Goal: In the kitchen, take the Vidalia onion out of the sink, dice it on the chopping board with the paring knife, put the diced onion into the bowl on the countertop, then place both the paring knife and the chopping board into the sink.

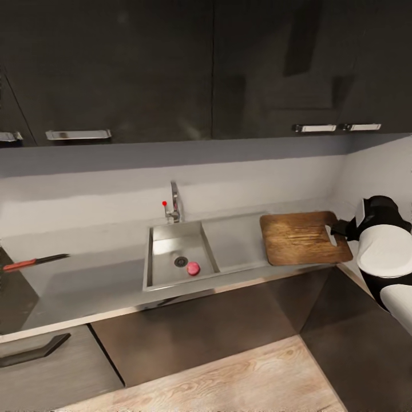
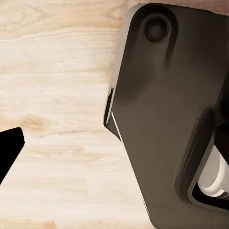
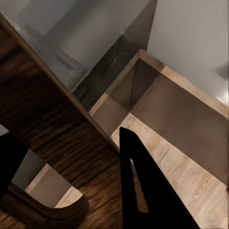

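Vidalia onion (image 1: 193,268) sits in sink (image 1: 166,273) beside the drain, left of chopping board (image 1: 303,237). Likely light, firm, round, rolls easily (grip across its middle). Right end effector (image 1: 333,231) fingers straddle the board's handle edge, apart.

Vidalia onion (image 1: 193,268): small round pinkish-red bulb, whole, resting on the floor of the sink (image 1: 166,252) basin, just right of the round drain, toward the near wall.

Sink: rectangular stainless-steel basin, flat drainboard to its right, chrome faucet with red knob at the far rim.

Chopping board (image 1: 302,237): dark brown wood-grain, rounded corners, handle slot at its right end. It is held up by its handle in the right gripper, above the countertop (image 1: 86,280) right of the sink.

Paring knife (image 1: 34,261): reddish handle, dark blade pointing right, lying at the far left of the countertop, well apart from the sink.

Countertop: smooth grey, level.
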